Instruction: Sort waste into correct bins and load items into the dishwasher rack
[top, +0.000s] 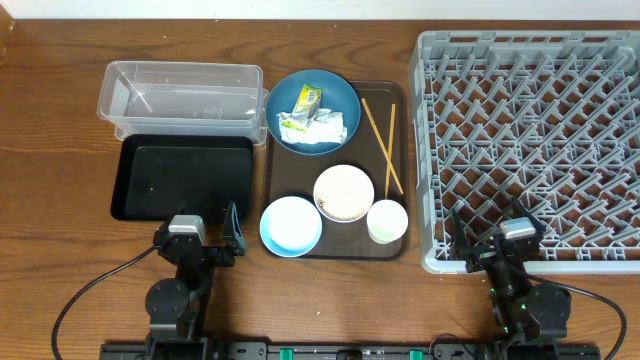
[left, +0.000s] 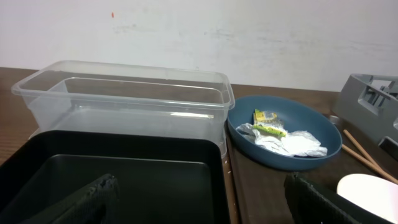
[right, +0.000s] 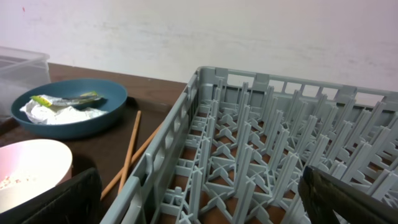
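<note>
The dark blue plate-bowl (top: 340, 100) holds the crumpled white napkin (top: 312, 128) and the yellow-green wrapper (top: 307, 99). The white bowl (top: 344, 190) has crumbs (right: 9, 180) in it. The light blue bowl (top: 291, 225), the white cup (top: 387, 221) and two chopsticks (top: 380, 145) lie on the brown tray (top: 288, 172). The clear tub (top: 180, 100) and the black tray (top: 180, 175) are at the left. The grey rack (top: 415, 150) is at the right. My left gripper (top: 197, 232) is open and empty at the black tray's near edge (left: 200, 183). My right gripper (top: 497, 238) is open and empty over the rack's near edge (right: 199, 180).
The brown serving tray sits between the bins and the rack. The tub (left: 124, 99) stands behind the black tray (left: 124, 174). The rack's upright pegs (right: 261, 143) fill the right side. Both arm bases stand at the table's front edge. Bare wood lies around.
</note>
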